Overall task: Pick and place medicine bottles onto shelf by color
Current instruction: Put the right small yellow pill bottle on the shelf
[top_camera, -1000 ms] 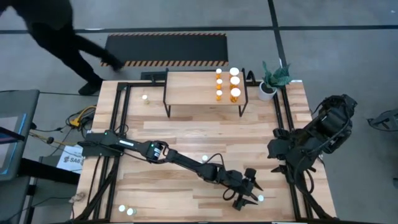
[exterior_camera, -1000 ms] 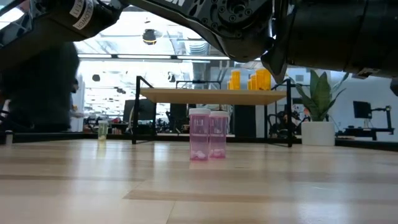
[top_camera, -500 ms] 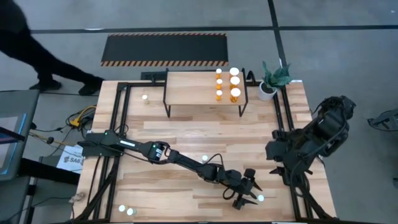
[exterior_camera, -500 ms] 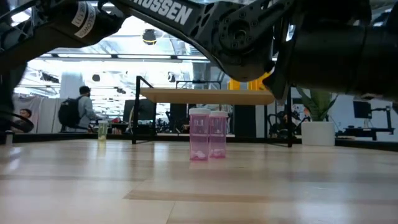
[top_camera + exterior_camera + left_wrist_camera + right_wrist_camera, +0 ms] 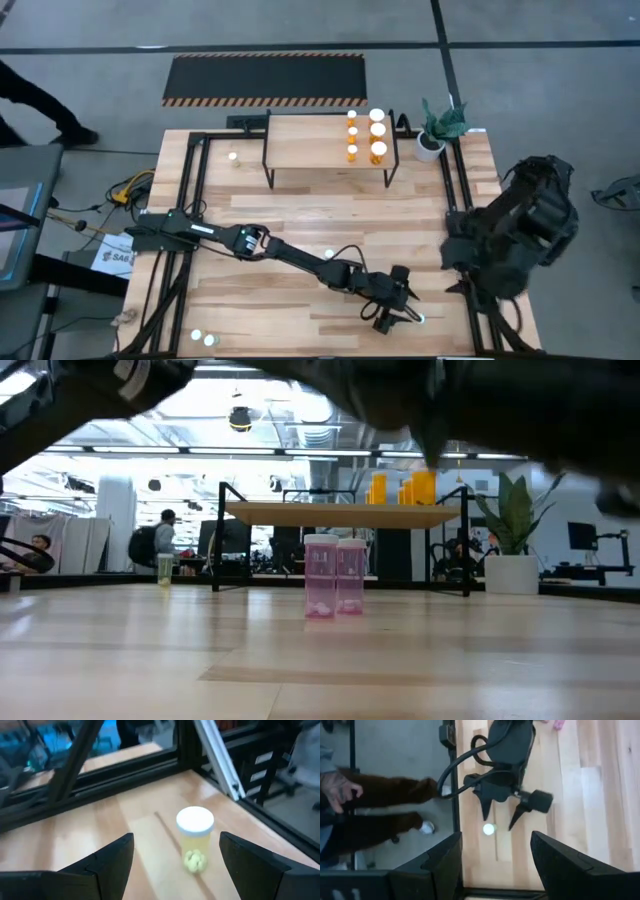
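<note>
— Bottles first: where are they?

— I see six orange medicine bottles [image 5: 365,135] on the right end of the shelf [image 5: 310,142], which stands at the far edge of the counter [image 5: 300,215]. One greenish bottle [image 5: 194,838] sits upright near the front right corner. My left tool [image 5: 403,318] hovers at it with both fingers spread wide, one on each side, nothing held.

— Anything in the way?

— Two pink bottles [image 5: 335,575] stand touching each other mid-counter, well apart from the arm's end. Two white-capped bottles [image 5: 202,338] sit at the front left corner, and one more [image 5: 233,155] left of the shelf. A potted plant [image 5: 437,128] is just right of the shelf.

— And the right side?

— My right tool [image 5: 496,865] moves above the counter's right side, fingers apart and empty. A person's legs [image 5: 385,810] show on the floor beyond the frame rail. A striped-edge black mat [image 5: 265,79] lies behind the counter.

— Any writing?

— A paper by the left arm's base has print I cannot read.
</note>
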`<state>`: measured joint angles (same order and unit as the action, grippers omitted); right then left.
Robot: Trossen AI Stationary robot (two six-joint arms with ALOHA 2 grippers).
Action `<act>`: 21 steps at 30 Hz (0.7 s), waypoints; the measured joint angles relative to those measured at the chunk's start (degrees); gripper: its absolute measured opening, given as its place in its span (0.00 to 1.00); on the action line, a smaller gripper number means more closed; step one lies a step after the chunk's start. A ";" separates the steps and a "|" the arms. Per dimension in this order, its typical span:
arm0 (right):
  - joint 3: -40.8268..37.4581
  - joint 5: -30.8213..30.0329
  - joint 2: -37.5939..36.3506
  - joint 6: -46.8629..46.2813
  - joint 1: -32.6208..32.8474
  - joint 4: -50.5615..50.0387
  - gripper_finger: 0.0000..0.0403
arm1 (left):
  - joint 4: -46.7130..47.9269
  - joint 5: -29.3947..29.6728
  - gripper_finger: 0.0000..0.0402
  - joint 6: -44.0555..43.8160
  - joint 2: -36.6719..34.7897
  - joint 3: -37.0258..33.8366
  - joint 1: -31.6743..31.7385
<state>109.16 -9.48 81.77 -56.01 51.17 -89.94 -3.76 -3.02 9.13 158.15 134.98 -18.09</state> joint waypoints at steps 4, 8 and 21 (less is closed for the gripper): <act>-3.34 -2.31 -0.06 -10.40 7.41 0.00 0.63 | 10.83 0.34 0.70 0.37 -6.51 0.01 0.43; -9.13 -2.34 0.03 -18.98 14.05 0.14 0.63 | 24.72 2.84 0.70 2.81 -12.62 0.11 0.78; -29.03 -2.88 0.00 -26.23 14.66 19.38 0.63 | 63.28 -2.16 0.70 -0.25 -32.01 -11.68 6.22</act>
<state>80.13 -12.36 81.76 -82.24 65.84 -70.56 59.52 -5.18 8.88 126.14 123.30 -11.87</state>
